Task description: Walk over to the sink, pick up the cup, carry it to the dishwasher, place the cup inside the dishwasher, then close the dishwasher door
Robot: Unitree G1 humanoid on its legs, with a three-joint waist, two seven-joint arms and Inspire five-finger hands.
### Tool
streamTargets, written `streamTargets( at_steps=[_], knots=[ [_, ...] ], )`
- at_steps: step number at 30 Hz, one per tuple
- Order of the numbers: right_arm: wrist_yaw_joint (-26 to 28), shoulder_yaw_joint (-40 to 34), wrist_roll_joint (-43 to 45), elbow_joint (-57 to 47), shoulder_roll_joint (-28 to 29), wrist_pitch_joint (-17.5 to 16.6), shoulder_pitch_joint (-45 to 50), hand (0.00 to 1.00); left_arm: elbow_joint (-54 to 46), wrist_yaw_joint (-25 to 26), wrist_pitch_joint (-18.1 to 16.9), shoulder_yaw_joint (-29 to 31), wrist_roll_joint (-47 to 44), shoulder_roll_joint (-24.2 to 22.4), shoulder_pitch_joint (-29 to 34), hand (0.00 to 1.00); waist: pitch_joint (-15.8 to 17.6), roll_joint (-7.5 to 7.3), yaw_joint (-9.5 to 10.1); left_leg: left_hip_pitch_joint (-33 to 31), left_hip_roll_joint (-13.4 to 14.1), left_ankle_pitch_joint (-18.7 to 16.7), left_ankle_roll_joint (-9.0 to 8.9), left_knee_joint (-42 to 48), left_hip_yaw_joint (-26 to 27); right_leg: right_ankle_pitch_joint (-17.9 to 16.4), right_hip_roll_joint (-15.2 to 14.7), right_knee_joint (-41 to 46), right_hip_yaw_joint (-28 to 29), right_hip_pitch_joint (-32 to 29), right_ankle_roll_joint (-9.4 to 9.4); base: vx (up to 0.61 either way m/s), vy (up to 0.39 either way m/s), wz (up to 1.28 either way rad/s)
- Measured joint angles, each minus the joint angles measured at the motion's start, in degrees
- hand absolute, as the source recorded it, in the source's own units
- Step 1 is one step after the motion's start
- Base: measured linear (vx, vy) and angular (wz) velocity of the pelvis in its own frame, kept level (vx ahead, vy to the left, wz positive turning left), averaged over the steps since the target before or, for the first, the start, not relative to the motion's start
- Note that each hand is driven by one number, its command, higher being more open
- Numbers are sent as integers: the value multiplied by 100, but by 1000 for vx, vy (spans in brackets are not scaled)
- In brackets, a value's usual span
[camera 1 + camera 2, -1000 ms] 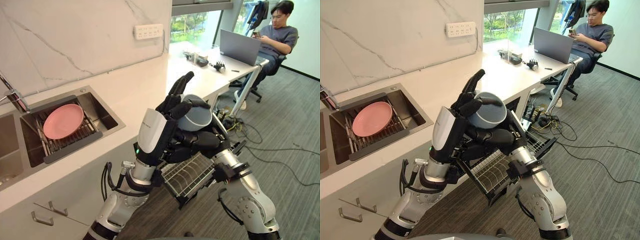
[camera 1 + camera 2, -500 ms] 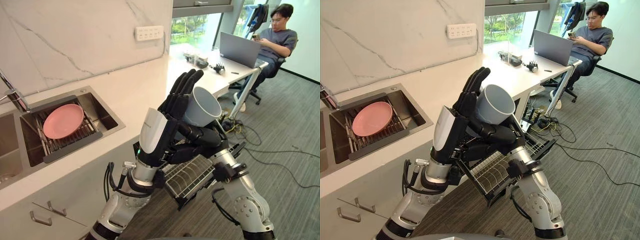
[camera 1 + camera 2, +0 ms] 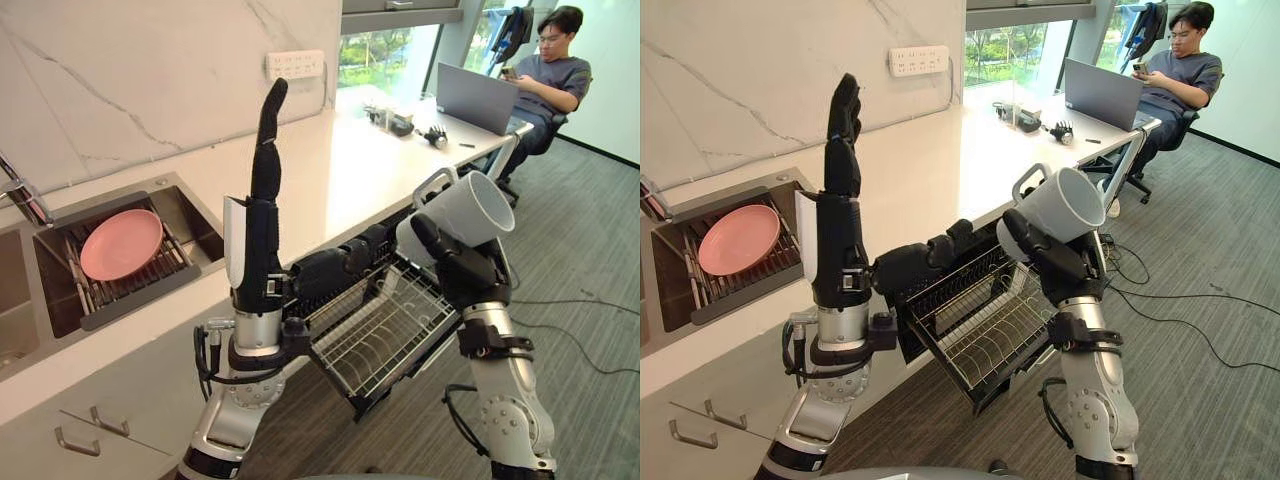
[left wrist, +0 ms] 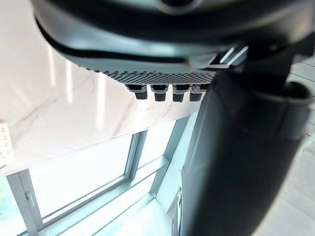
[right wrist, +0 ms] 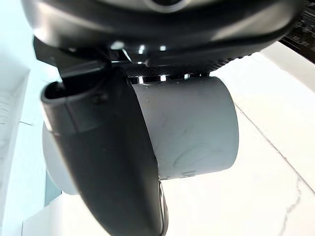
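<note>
My right hand [image 3: 445, 258] is shut on the grey cup [image 3: 470, 208], fingers and thumb curled round its lower body. The cup lies tilted on its side, its mouth turned to the right and its handle [image 3: 1028, 178] on top, above the right end of the pulled-out wire dishwasher rack [image 3: 385, 335]. In the right wrist view the thumb [image 5: 108, 162] lies across the cup [image 5: 192, 128]. My left hand [image 3: 265, 180] stands upright to the left of the rack, fingers straight and pointing up, holding nothing. The left wrist view shows its fingertips [image 4: 236, 162] against the marble wall.
A sink [image 3: 195, 225] with a pink plate [image 3: 120, 243] on its rack lies at the left in the white counter [image 3: 330, 170]. At the back right a person [image 3: 555, 70] sits at a desk with a laptop [image 3: 475, 95]. Cables lie on the floor [image 3: 580, 300].
My left hand has left the cup and risen upright to the left. My right hand has carried the cup to the right and tipped it onto its side over the rack.
</note>
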Motion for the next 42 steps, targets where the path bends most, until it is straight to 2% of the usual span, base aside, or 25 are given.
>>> streamTargets(
  at_steps=[4,6,8,9,10,11,12,13,16,19,24,26,28,32,35,38,42],
  knots=[
    [1,-47,-3,-1,4,-63,-3,0,6,-225,110,25,-670,-28,102,100,2,-3,5,-2,0,0,0,0,0,0,-1,0,0,0,0,-8,-6,0],
    [-2,-137,-169,-4,28,-66,-5,0,19,-818,238,113,-1467,-81,176,100,6,-7,13,-4,0,0,0,0,-1,0,-1,0,-1,0,1,0,0,0],
    [-8,-253,-419,-7,36,-64,-4,0,93,-1703,505,209,-2578,-140,288,100,15,-12,11,-9,-1,0,0,-1,-3,-2,-3,0,-2,-1,3,0,0,0],
    [-9,-350,-547,-7,41,-45,-3,0,130,-2398,764,234,-3349,-135,398,100,23,-20,11,-16,-2,0,0,-3,-7,-3,-5,0,-7,-4,5,0,0,0],
    [-14,-401,-632,-7,42,-34,-3,0,180,-2690,878,195,-3588,-114,471,100,25,-23,11,-21,-4,0,0,-5,-13,-5,-7,0,-14,-6,7,-16,-16,4],
    [-18,-509,-760,-8,41,9,0,0,338,-3279,1099,64,-4019,-70,604,100,26,-24,13,-37,-9,-1,-1,-12,-17,-11,-13,0,-21,-18,14,-13,-14,4],
    [-27,-599,-899,-8,30,68,1,0,542,-3728,1291,-177,-4234,35,710,100,27,-23,12,-64,-16,-1,-1,-17,-20,-13,-20,0,-28,-44,17,0,0,0],
    [-33,-627,-919,-7,14,110,4,0,639,-3903,1376,-316,-4265,103,761,100,36,-24,6,-70,-18,0,0,-21,-20,-13,-22,1,-28,-53,18,0,0,0],
    [-6,-705,-1101,51,-141,268,112,0,1116,-4843,1794,-858,-4302,345,981,100,131,-28,-56,-76,-16,-1,-1,-28,-28,-24,-23,1,-38,-56,35,0,0,0],
    [81,-804,-1351,357,-364,388,249,0,1330,-5305,2052,-886,-4317,442,1167,100,164,-19,-71,-115,-11,-1,-1,-27,-33,-24,-20,2,-42,-96,35,0,0,0],
    [192,-795,-1770,1105,-771,627,236,0,1964,-5487,2457,-550,-4486,636,1261,100,251,-7,-54,-228,-22,-1,-1,26,-143,-24,-61,3,-150,-94,35,-43,-20,12],
    [230,-751,-1825,1397,-987,641,48,0,2303,-5343,2553,-372,-4507,710,1256,100,438,11,-45,-357,-38,5,-15,58,-221,-24,-73,44,-225,-177,35,-116,-37,22],
    [181,-688,-1995,1855,-1274,637,-317,0,2635,-4977,2629,-199,-4506,780,1247,100,631,55,-20,-614,-68,87,-8,91,-344,-22,-126,111,-341,-387,28,-84,-24,31],
    [-36,-558,-2225,2850,-1640,639,-957,0,2835,-4385,2692,291,-4509,779,1353,100,992,203,311,-838,-80,246,24,97,-552,0,-137,146,-568,-532,6,-30,-30,28],
    [-82,-388,-2260,3468,-1757,649,-1325,0,2986,-4358,2698,521,-4511,784,1377,100,1062,273,503,-956,-92,284,13,100,-734,0,-138,136,-772,-540,4,10,-27,36],
    [-70,-258,-2405,3787,-1862,648,-1633,0,3077,-4325,2727,620,-4511,780,1399,100,1145,274,624,-1027,-122,293,26,114,-845,0,-160,129,-890,-540,4,-1,1,24],
    [-56,20,-2489,4657,-2252,646,-2351,0,3311,-3964,2783,848,-4511,708,1347,100,1364,242,812,-1229,-216,357,75,141,-1122,2,-214,130,-1138,-571,8,-36,18,33]
  ],
)
